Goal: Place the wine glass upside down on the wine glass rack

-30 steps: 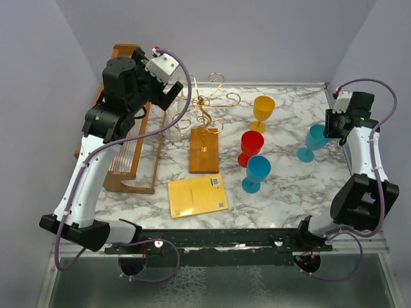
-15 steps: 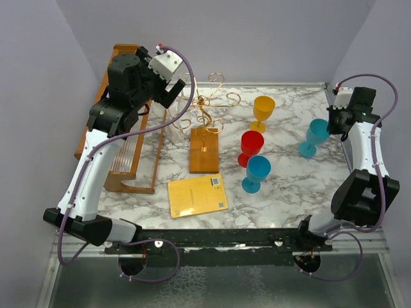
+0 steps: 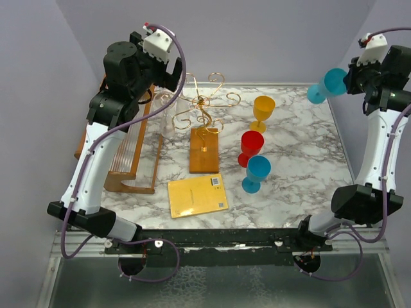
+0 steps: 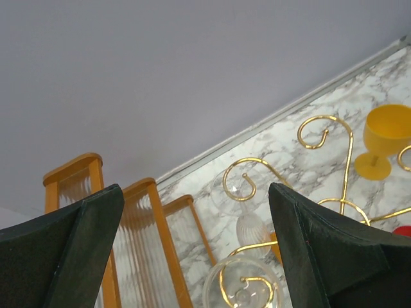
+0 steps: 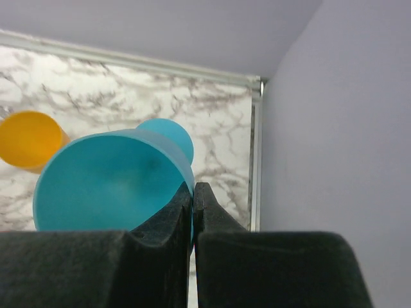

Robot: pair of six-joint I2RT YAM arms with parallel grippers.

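**Turquoise glass aloft, waiting to be turned and carried to the rack**

The right gripper (image 5: pixel 193 192) is clenching the rim of the turquoise plastic wine glass (image 5: pixel 109 183), its two fingers pinching the bowl wall with almost no gap between them. It is holding the glass high over the far right corner of the white marble-patterned table (image 3: pixel 302 186), well apart from the thin gold wire wine glass rack (image 3: pixel 204 106), which is standing on its brown wooden base near the middle of the far edge.

The glass is lying tilted rather than upright: its mouth is facing the wrist camera and its round foot is pointing away and down. It looks opaque, smooth and light, with a short stem.

I judge that the carrying step is under way, with hanging not yet begun. The next move is calling for a sweep leftward and a rotation until the bowl is pointing down, then sliding the stem into a free gold curl so the foot is resting on the wire.

The left gripper (image 4: pixel 192 199) is hovering above the rack with its fingers spread wide and grasping nothing. Beneath it, a clear glass (image 4: pixel 249 226) appears to be hanging in a curl.
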